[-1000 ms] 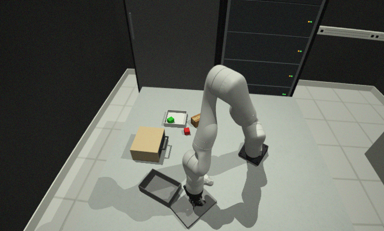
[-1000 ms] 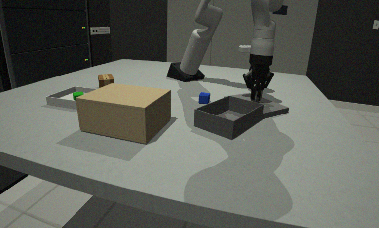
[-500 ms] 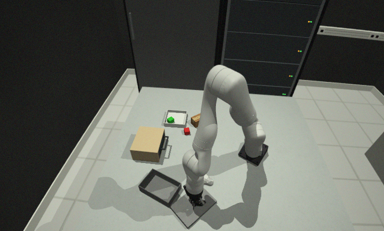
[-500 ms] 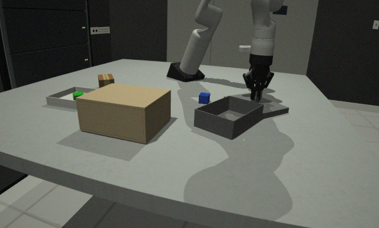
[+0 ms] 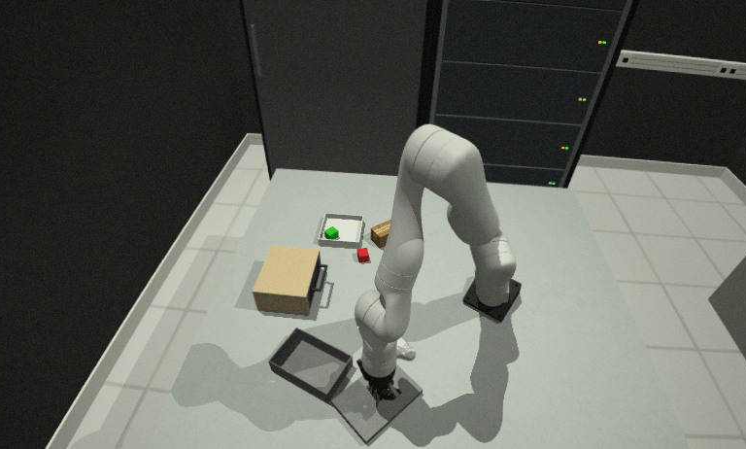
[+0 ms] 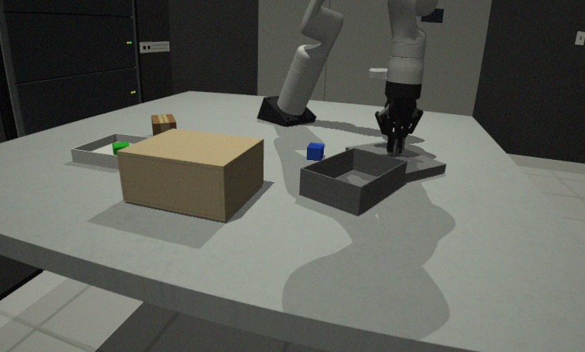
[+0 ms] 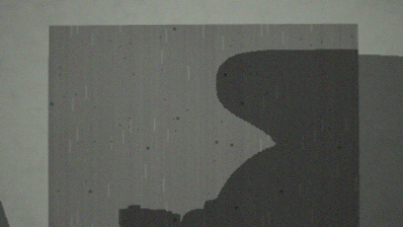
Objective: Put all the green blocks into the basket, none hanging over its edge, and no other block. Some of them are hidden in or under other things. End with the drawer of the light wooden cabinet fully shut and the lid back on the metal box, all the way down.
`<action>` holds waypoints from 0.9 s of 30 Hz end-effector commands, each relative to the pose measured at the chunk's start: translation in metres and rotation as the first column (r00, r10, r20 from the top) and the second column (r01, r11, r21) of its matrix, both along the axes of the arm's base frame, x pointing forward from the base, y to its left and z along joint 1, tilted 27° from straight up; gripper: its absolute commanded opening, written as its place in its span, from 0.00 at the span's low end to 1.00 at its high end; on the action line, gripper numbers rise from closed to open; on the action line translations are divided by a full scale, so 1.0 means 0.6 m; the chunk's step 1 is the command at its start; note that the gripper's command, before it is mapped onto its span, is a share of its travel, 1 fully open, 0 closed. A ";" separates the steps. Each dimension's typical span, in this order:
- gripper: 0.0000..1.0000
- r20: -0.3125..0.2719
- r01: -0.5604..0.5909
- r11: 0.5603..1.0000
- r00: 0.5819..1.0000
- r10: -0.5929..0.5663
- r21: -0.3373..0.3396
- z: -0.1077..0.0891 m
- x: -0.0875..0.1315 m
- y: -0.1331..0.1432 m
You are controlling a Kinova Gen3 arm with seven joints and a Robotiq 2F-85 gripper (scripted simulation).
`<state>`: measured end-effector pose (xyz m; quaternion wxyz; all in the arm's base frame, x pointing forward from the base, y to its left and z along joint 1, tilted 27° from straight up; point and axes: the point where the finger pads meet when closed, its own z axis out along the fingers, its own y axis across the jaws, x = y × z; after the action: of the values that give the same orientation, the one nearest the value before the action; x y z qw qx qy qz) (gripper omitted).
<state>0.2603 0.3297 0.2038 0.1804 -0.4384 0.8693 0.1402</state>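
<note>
My gripper (image 5: pixel 380 398) (image 6: pixel 395 151) is low over the metal box's lid (image 5: pixel 364 427) (image 6: pixel 430 164) (image 7: pixel 123 99), fingers nearly together and apparently shut on its handle, which they mostly hide. The lid lies flat on the table against the open metal box (image 5: pixel 297 382) (image 6: pixel 330 185); no block shows inside the box. A green block (image 5: pixel 331 232) (image 6: pixel 120 147) is inside the basket (image 5: pixel 340 244) (image 6: pixel 94 158), near its left side in the top view. The light wooden cabinet (image 5: pixel 289 270) (image 6: pixel 190 174) has its drawer apparently shut, handle (image 5: pixel 321 278) facing right in the top view.
A red block (image 5: pixel 362 255) stands near the basket. A brown striped box (image 5: pixel 381 232) (image 6: pixel 164 124) is right of the basket, partly behind the arm in the top view. A blue block (image 6: pixel 315 151) stands beyond the metal box; the arm hides it in the top view.
</note>
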 end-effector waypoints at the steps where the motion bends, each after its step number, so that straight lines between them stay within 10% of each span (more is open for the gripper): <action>1: 0.10 0.004 0.004 1.000 1.000 -0.004 0.002 0.015 0.002 -0.005; 27: 0.10 0.003 0.007 1.000 1.000 -0.007 0.005 0.146 -0.025 -0.065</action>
<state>0.2435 0.2940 0.2790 0.1747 -0.4364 0.8713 0.1412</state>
